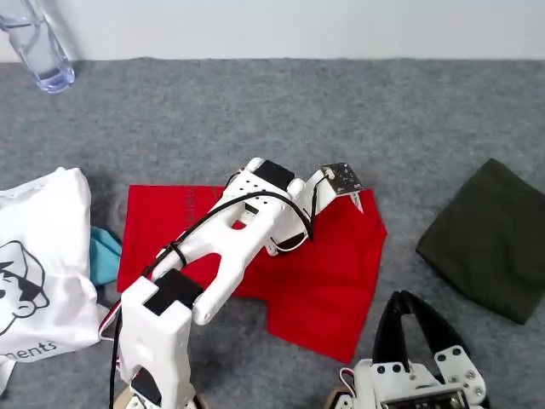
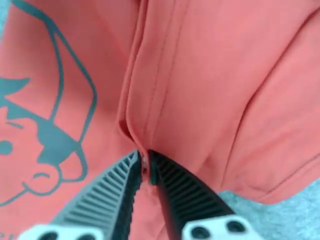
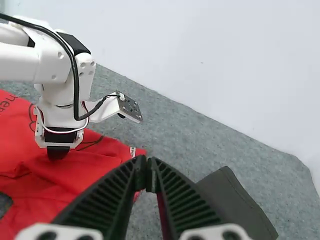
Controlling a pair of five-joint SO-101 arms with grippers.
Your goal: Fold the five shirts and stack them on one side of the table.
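A red shirt [image 1: 332, 281] with a printed cartoon figure lies spread on the grey table [image 1: 341, 111], partly folded. My left gripper [image 2: 146, 167] is shut on a raised fold of this red shirt [image 2: 210, 75], near the shirt's middle. In the right wrist view, the left gripper [image 3: 57, 150] presses down onto the red shirt [image 3: 30, 180]. My right gripper [image 1: 404, 298] is shut and holds nothing, near the front edge, right of the red shirt. A dark green shirt [image 1: 490, 239] lies folded at the right.
A white printed shirt [image 1: 38, 273] lies at the left edge with a teal cloth [image 1: 104, 254] peeking from beneath it. A clear plastic bottle [image 1: 38, 47] stands at the back left. The dark green shirt [image 3: 225, 200] lies just beyond my right gripper [image 3: 147, 175].
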